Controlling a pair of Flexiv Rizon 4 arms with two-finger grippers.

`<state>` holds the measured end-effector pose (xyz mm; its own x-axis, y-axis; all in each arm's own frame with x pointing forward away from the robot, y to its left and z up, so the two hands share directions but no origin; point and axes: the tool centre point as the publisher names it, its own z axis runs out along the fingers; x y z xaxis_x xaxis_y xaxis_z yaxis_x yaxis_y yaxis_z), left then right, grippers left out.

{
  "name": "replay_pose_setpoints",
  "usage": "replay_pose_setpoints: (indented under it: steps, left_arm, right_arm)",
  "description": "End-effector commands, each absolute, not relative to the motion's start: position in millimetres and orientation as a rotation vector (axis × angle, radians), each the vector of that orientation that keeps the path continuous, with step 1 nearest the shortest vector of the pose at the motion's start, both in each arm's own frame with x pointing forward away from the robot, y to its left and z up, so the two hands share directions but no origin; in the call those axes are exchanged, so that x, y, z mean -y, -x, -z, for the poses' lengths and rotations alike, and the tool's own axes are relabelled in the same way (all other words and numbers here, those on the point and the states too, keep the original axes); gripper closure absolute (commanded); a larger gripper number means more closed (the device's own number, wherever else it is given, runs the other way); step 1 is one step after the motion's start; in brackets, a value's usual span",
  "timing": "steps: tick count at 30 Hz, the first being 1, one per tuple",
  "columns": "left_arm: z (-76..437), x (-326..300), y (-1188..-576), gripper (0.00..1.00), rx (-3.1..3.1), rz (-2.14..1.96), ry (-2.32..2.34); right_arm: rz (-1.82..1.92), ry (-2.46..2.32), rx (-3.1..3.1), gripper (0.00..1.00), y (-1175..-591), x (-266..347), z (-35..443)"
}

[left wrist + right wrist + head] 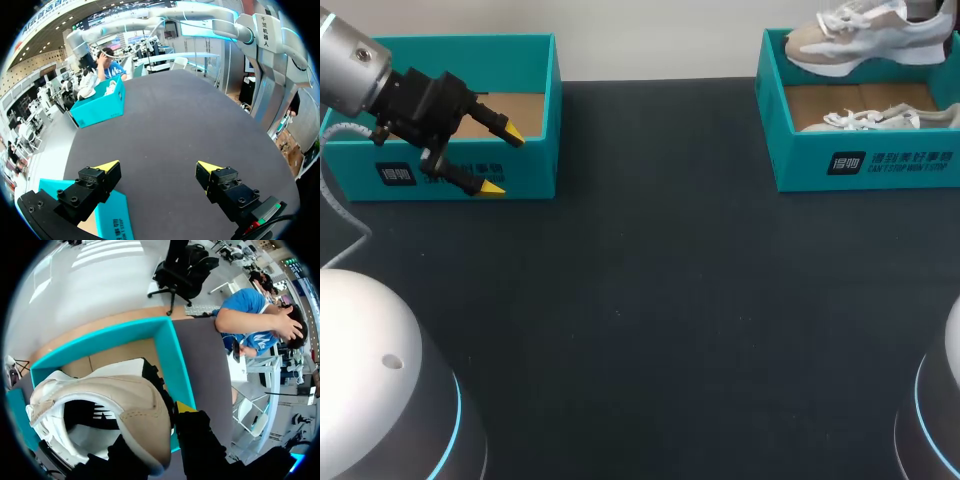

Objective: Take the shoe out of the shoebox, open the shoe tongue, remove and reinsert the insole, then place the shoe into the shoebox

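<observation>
Placing step: the shoe hung above the shoebox, heel grasped by the right gripper's fingers, the left gripper's fingers released; the next move probably called for lowering it into the shoebox.

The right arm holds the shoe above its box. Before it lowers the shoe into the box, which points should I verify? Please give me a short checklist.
1. Grip: the right hand is shut on the shoe, with one yellow tip showing beside it: ok.
2. Sole fully above the rim of the right box: cannot tell.
3. The second shoe lies inside that box, apart from the lifted one: ok.
4. The left hand is open, at the left box, far from the shoe: ok.
5. Where the tongue and insole sit: cannot tell.
</observation>
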<state>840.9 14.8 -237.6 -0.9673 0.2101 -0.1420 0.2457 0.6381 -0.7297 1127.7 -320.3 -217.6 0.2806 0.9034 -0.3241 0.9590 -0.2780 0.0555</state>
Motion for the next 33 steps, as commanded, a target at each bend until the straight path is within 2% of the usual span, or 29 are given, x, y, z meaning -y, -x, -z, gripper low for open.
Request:
replay_pose_setpoints:
  steps: [1,33]
  left_arm:
    - [238,-15,-841,0.00,-2.805,1.255,-0.391]
    - [238,-15,-841,0.00,-2.805,1.255,-0.391]
  right_arm:
    - [0.321,-2.297,-1.711,1.00,-1123,324,230]
    - [0.324,-2.254,-1.749,1.00,-1153,338,304]
